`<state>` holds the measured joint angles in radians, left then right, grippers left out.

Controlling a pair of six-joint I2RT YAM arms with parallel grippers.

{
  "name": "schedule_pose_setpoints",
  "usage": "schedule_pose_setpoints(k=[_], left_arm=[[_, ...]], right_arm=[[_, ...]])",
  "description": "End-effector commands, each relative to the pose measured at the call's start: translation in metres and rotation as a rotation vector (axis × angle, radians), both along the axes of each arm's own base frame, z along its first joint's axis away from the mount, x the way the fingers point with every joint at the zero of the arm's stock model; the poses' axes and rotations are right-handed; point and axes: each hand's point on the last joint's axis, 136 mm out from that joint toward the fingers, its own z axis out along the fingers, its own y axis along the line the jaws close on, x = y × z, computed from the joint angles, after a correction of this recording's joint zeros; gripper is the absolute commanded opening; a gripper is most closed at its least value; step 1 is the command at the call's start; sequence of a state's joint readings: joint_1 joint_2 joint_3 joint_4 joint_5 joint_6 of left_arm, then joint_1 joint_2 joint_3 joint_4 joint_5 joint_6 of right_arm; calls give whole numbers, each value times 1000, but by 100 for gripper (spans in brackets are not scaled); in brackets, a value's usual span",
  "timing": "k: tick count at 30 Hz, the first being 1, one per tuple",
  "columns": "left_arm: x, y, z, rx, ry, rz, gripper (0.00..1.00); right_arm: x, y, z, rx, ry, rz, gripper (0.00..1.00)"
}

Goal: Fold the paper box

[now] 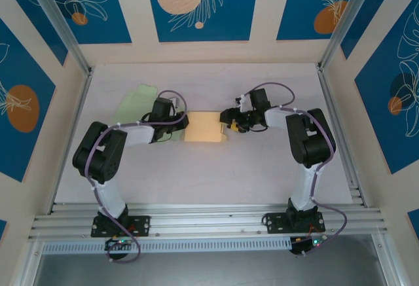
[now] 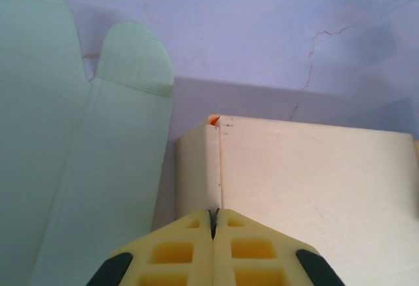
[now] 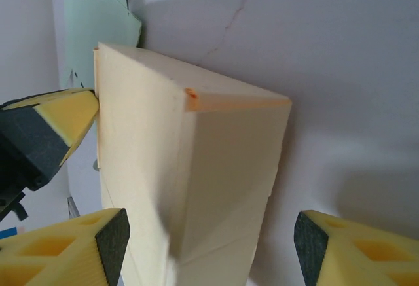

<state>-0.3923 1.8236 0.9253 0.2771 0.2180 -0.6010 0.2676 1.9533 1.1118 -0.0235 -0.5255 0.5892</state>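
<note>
Right wrist shows the cream paper box [image 3: 222, 168] formed, its corners creased.

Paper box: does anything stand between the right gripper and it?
Nothing visible does. The right gripper is open, with one finger on each side of the end of the paper box. The green sheet lies beyond the box's other end, out of the way.

Both arms are bent at the elbow and angled inward, wrists pointed at each other. Left gripper [image 2: 213, 220] has its fingers pinched tight together, tips meeting; right gripper [image 3: 208, 243] faces it close by with jaws spread wide apart
</note>
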Motion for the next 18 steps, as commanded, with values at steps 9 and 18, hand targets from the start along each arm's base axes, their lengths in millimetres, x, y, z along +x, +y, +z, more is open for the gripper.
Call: schedule_pose_setpoints(k=[9, 18], left_arm=[[-26, 20, -57, 21, 201, 18, 6], [-24, 14, -40, -24, 161, -2, 9]], right_arm=[[-10, 19, -5, 127, 75, 34, 69], [-13, 30, 8, 207, 94, 38, 51]])
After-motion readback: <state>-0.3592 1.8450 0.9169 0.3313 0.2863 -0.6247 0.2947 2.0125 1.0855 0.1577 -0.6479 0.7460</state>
